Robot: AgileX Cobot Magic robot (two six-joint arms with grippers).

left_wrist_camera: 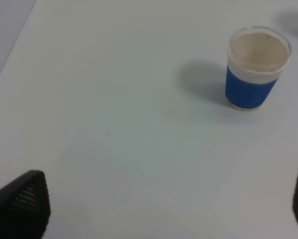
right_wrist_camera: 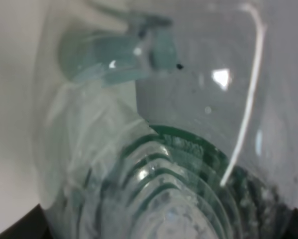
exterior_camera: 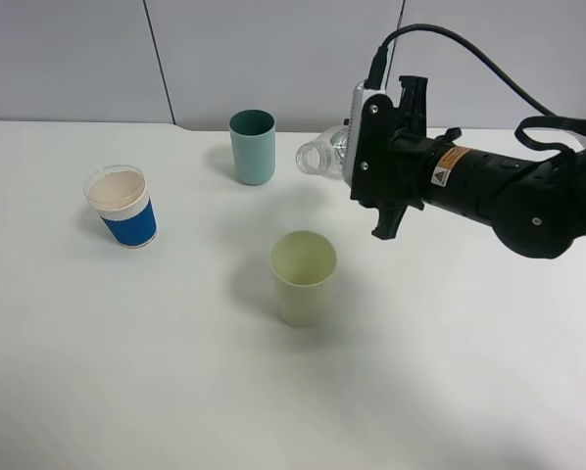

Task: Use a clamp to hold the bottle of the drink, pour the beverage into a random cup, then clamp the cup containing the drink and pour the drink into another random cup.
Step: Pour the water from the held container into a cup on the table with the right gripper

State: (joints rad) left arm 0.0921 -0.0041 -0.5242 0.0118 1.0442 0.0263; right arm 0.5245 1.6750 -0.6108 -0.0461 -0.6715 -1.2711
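Table [exterior_camera: 126, 372] is flat, no lip or tray in sight, so any spill runs free. Right gripper [exterior_camera: 376, 162] is clamped on the clear bottle [exterior_camera: 317, 155], which lies roughly horizontal with its open mouth pointing away from the wrist. The wrist camera sees only bottle, so I can't tell how much drink is inside.

Risk 1: the mouth sits just past the fingertips, near the teal cup [exterior_camera: 252, 147] beyond it and the pale green cup [exterior_camera: 303, 277] lower down. I can't say it's over either rim. Tip further here and the stream likely hits the table.

Risk 2: thin plastic, side grip. A squeeze could burp liquid out, or the bottle could twist in the jaws.

Blue cup [exterior_camera: 123, 208] is well apart from that gripper. Left gripper [left_wrist_camera: 161, 204] hangs wide open and empty, blue cup ahead of it.
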